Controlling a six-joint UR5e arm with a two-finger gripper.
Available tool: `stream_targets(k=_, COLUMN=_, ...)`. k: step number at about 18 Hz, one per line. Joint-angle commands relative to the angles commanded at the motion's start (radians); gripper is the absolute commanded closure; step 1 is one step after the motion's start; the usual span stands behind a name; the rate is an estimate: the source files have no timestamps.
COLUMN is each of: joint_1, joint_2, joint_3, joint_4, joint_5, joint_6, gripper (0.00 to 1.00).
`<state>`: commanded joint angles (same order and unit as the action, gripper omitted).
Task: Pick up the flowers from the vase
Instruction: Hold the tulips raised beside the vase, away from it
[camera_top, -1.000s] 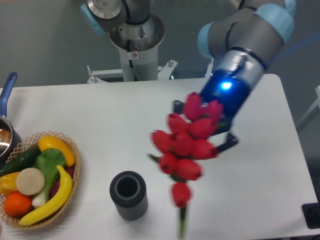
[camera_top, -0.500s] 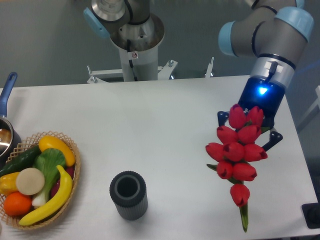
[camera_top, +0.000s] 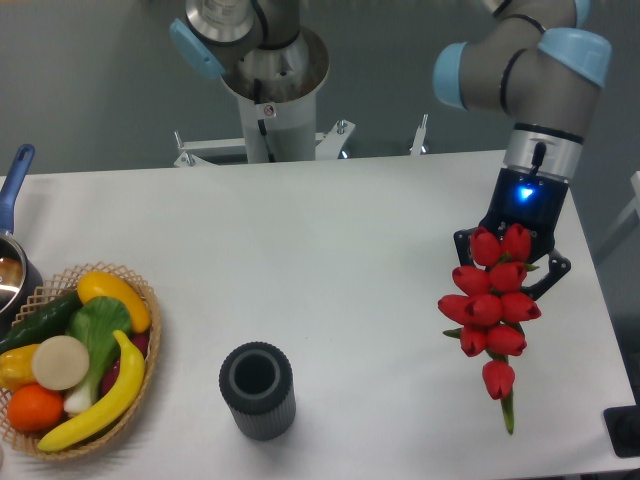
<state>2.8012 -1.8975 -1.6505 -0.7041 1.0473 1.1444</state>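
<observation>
On the white table (camera_top: 300, 250), the gripper (camera_top: 512, 262), clamped on the red tulips (camera_top: 492, 305), had carried them from mid-table toward the right edge, well apart from the empty vase (camera_top: 257, 390) near the front edge, so the pick looked done.

The flowers (camera_top: 490, 300) are looking like glossy red plastic, the vase (camera_top: 257, 390) is showing matt, ribbed dark grey sides, the basket (camera_top: 150, 350) at the left is looking woven and rough, and the table (camera_top: 300, 250) is looking smooth, matt white

flowers (camera_top: 490, 305): 1 bunch | vase (camera_top: 257, 390): 1 | basket (camera_top: 150, 375): 1 | bananas (camera_top: 100, 400): 1 | pot (camera_top: 12, 262): 1
</observation>
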Motion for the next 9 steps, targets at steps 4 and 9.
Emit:
stream_targets(k=4, joint_1=-0.067, joint_2=-0.006, joint_3=0.017, joint_4=-0.056, joint_5=0.231, joint_6=0.001, gripper=0.95)
stream_targets(k=9, joint_1=-0.127, joint_2=-0.012, joint_3=0.023, joint_4=-0.120, joint_5=0.387, joint_6=0.008, gripper=0.94)
